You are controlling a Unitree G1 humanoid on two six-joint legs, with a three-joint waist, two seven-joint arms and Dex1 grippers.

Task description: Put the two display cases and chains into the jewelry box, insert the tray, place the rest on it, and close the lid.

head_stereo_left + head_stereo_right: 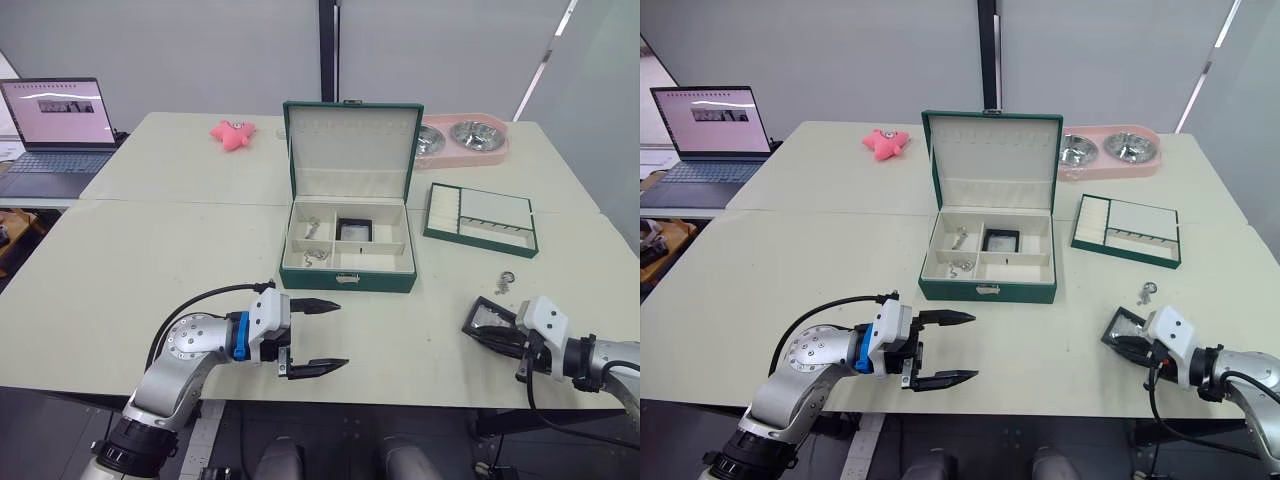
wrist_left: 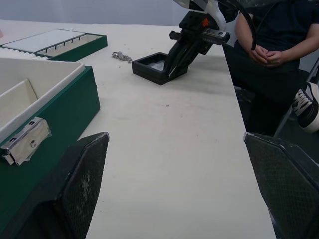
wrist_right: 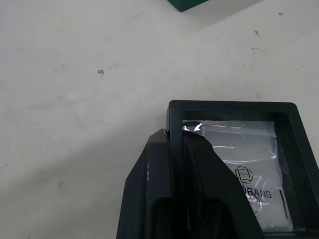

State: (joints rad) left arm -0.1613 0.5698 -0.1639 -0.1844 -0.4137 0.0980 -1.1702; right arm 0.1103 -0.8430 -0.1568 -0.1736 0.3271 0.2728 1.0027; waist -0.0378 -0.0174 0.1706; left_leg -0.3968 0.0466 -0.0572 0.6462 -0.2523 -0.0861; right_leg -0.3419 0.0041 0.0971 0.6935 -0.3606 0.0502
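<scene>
The jewelry box (image 1: 348, 272) stands open at the table's middle, its lid (image 1: 350, 150) upright. Inside lie one display case (image 1: 353, 230) and two chains (image 1: 312, 228) in the left compartments. The tray (image 1: 480, 218) rests on the table to the right of the box. A loose chain (image 1: 504, 283) lies in front of the tray. The other display case (image 3: 239, 149) sits near the front right edge; my right gripper (image 1: 482, 330) is shut on its frame wall. In front of the box, my left gripper (image 1: 318, 337) is open and holds nothing.
A laptop (image 1: 60, 125) sits at the far left, a pink star toy (image 1: 233, 133) behind the box, and a pink double bowl (image 1: 460, 138) at the back right. A person (image 2: 269, 50) sits beyond the table's front edge.
</scene>
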